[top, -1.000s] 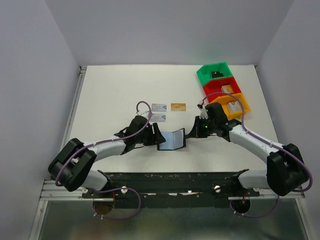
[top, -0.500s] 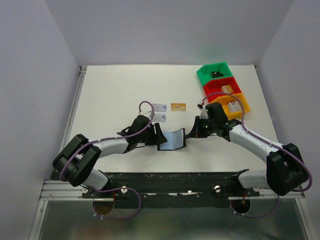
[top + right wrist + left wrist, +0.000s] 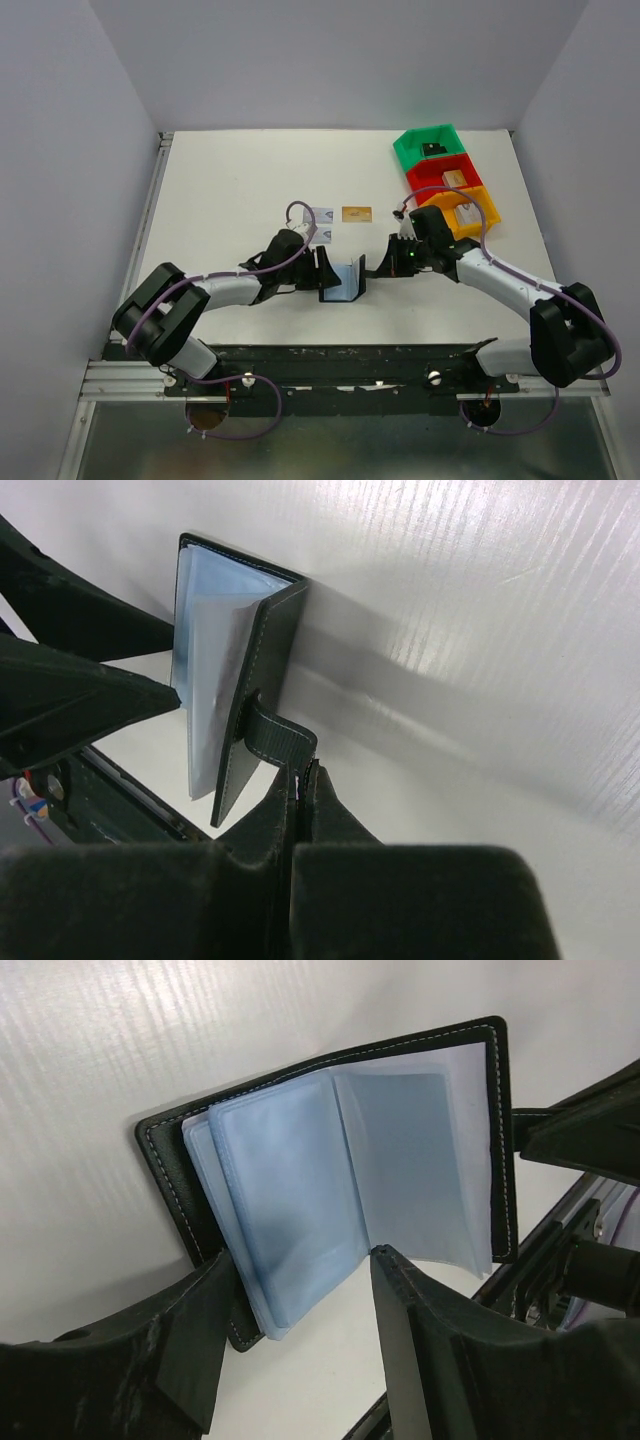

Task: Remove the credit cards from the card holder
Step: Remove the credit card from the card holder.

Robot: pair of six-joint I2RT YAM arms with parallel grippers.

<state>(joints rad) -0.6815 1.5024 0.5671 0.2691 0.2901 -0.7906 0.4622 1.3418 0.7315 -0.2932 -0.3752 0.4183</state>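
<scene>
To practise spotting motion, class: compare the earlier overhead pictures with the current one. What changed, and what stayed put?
The left gripper slid right toward the right gripper, folding the card holder between them narrower. The right gripper, shut on the strap tab, hardly moved. The gold card, the silver cards and the coloured bins kept their places.

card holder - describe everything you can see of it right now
The small black leather-look bifold card holder has pale stitching round its cover and blue-grey clear plastic sleeves fanning inside. It stands half open on the white table. The right gripper is shut on its strap tab; the left gripper is open, its fingers either side of the sleeves. No card shows in them.
</scene>
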